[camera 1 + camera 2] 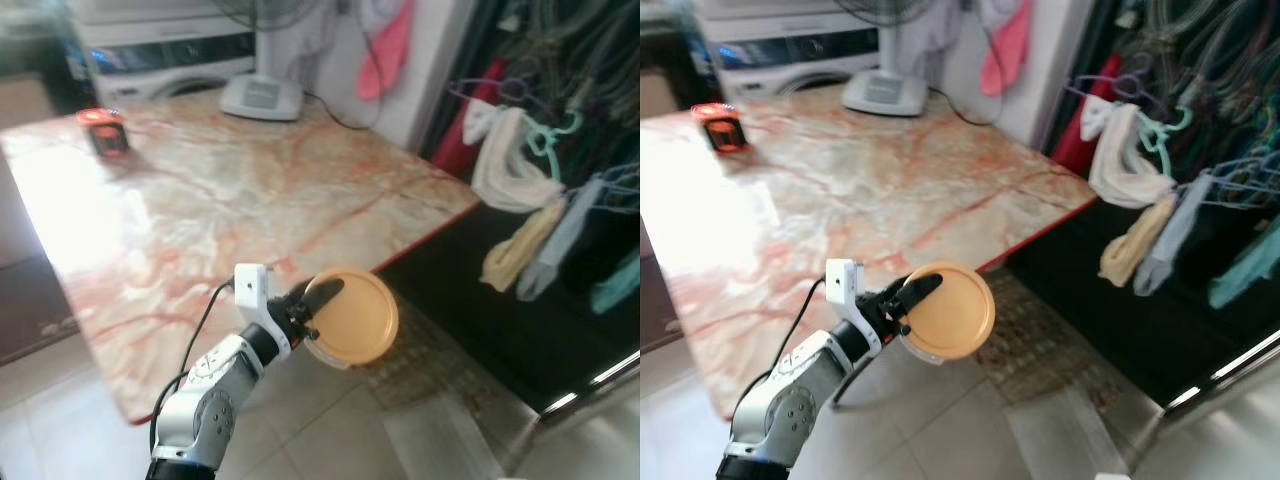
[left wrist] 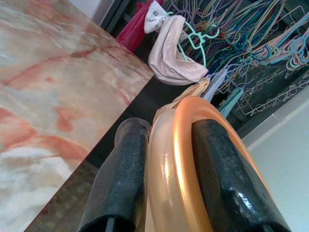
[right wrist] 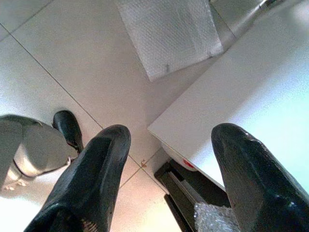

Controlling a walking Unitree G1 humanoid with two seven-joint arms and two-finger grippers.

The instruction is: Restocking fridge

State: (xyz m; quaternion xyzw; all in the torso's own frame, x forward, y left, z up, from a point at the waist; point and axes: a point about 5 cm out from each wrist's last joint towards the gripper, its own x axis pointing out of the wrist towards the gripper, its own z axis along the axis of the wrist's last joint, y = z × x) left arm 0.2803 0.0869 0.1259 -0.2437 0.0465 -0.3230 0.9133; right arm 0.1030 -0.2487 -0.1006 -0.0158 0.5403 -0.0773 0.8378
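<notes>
Left claw grips orange lid beside marble table | right claw spread above floor

Lighting's pretty uneven on my feed. Daylight pours in from the left of the head views and blows out the marble table into white glare on its left side, while the clothes rack at right sits in deep shadow. Both head views look soft, a bit smeared. My left wrist view is sharper, with shine on the orange lid. The right wrist view is bright and washed out at right.
</notes>
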